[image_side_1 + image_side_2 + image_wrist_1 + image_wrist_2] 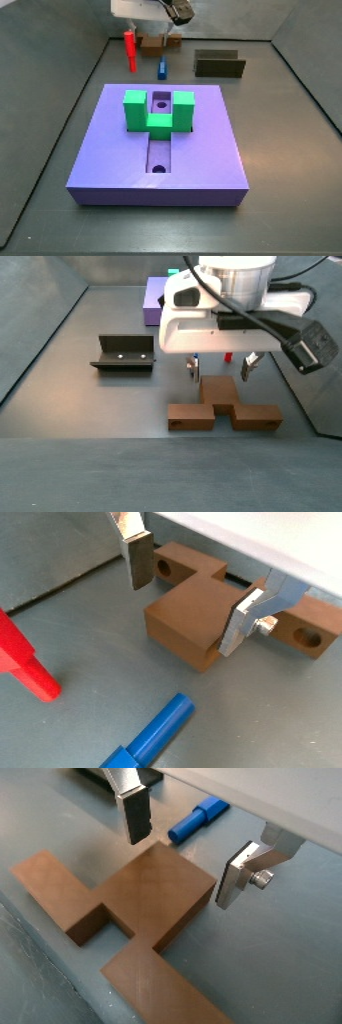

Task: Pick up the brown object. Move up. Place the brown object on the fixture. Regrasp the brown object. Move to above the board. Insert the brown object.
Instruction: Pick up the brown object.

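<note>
The brown object (201,597) is a T-shaped block with round holes in its arms. It lies flat on the grey floor, and it also shows in a wrist view (147,893) and in a side view (225,414). My gripper (183,615) is open and straddles its square stem, one finger (134,557) on each side, tips still above the stem's top. I see no contact. In a side view the gripper (221,374) hangs right over the stem. In a side view (152,44) the brown object is plainly visible below the gripper (158,32).
A red piece (27,662) and a blue piece (154,732) lie near the brown object. The dark fixture (123,353) stands to one side. The purple board (160,140) carries a green piece (160,112) and has a slot with holes.
</note>
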You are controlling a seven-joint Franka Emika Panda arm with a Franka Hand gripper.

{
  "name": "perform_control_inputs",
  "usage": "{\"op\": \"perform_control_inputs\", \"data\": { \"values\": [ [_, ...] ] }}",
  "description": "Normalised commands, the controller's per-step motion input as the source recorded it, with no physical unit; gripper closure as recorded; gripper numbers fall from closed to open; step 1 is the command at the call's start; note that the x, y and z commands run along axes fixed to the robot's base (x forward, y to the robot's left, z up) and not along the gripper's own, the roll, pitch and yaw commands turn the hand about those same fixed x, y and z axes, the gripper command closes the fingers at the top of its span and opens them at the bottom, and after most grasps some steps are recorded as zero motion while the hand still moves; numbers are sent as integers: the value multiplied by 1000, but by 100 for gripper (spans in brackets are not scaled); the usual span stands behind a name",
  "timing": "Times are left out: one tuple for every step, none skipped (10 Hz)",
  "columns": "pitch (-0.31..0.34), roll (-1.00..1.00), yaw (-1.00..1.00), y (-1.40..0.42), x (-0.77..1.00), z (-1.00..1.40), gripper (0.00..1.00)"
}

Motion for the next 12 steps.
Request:
{"op": "perform_control_inputs", "data": {
  "values": [
    [-7,-154,0,0,151,-349,0],
    [-1,-137,0,0,157,-360,0],
    [0,-93,0,0,66,-357,0],
    [0,-51,0,9,0,-234,0],
    [-37,-1,77,0,-23,-111,0],
    [-24,0,71,0,-9,-140,0],
    [0,0,9,0,0,-106,0],
    [0,0,0,0,0,-91,0],
    [0,0,0,0,0,-100,0],
    [0,0,0,0,0,0,0],
    [0,0,0,0,0,0,100],
    [0,0,0,0,0,0,100]
  ]
}}
